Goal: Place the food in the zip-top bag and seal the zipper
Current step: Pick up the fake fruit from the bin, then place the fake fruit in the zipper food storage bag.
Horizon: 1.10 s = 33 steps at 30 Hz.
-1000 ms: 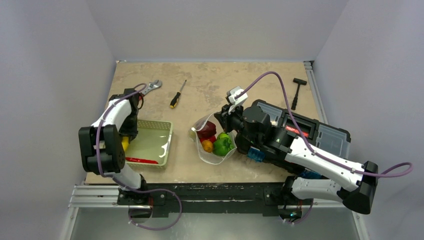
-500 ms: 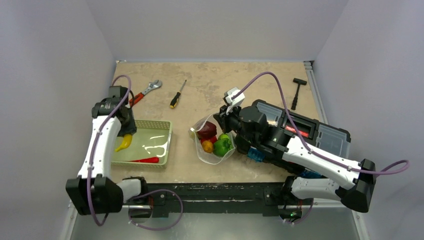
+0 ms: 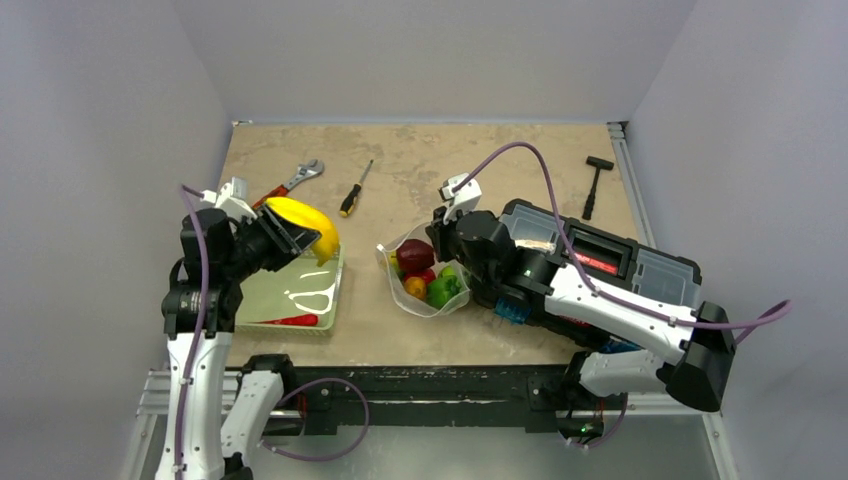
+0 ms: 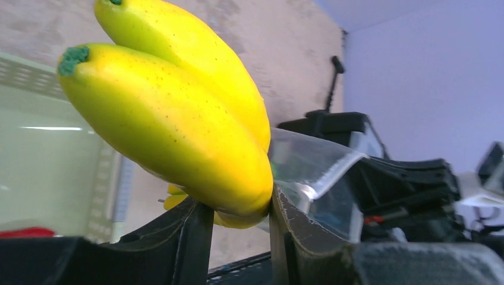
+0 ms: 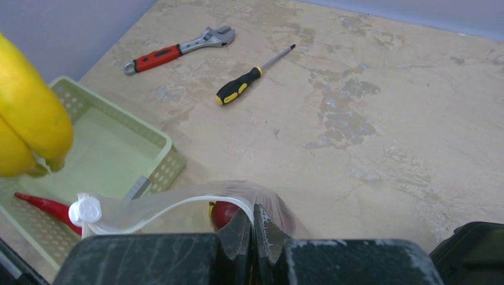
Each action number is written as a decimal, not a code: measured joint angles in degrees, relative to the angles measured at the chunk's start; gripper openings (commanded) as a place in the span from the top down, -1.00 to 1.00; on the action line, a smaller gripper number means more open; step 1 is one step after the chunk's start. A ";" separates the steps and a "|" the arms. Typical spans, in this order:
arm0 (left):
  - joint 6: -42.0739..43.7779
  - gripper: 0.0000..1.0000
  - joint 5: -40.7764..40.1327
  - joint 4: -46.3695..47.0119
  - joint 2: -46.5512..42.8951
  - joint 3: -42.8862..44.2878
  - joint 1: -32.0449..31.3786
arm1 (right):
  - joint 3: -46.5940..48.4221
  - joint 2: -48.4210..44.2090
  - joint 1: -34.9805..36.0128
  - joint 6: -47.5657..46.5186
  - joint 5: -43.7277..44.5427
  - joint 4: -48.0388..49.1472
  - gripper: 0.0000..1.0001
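My left gripper [image 3: 287, 238] is shut on a yellow toy banana bunch [image 3: 303, 223], held in the air above the basket's far right corner. In the left wrist view the bananas [image 4: 178, 130] sit pinched between the fingers [image 4: 193, 228]. The clear zip-top bag [image 3: 425, 300] lies open at mid-table, with maroon [image 3: 413, 255], green [image 3: 442, 290] and orange [image 3: 415, 291] toy food inside. My right gripper [image 3: 440, 232] is shut on the bag's mouth strip [image 5: 196, 202] and holds it raised. The long red chilli [image 3: 290, 321] lies in the basket.
A pale green mesh basket [image 3: 338, 285] stands at the left. A wrench [image 3: 295, 180] and a screwdriver [image 3: 355, 190] lie at the back, a hammer [image 3: 595, 180] at the back right. A black toolbox [image 3: 610, 262] lies under the right arm.
My left arm has lifted the bananas out of the basket and swung them up and right toward the bag. My right gripper has stayed shut on the bag's mouth, shifted slightly down.
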 measured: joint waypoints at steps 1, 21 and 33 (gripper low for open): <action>-2.27 1.00 1.29 1.40 -1.03 -0.61 -0.46 | 0.59 0.70 0.00 1.25 0.68 -0.17 1.00; -44.44 1.00 -0.44 24.15 -6.10 -6.01 -24.37 | 12.66 11.87 0.00 21.31 10.86 -3.21 1.00; -41.20 1.00 -15.06 43.52 -5.55 -18.97 -33.29 | 12.83 12.00 -0.02 28.33 7.30 -4.52 1.00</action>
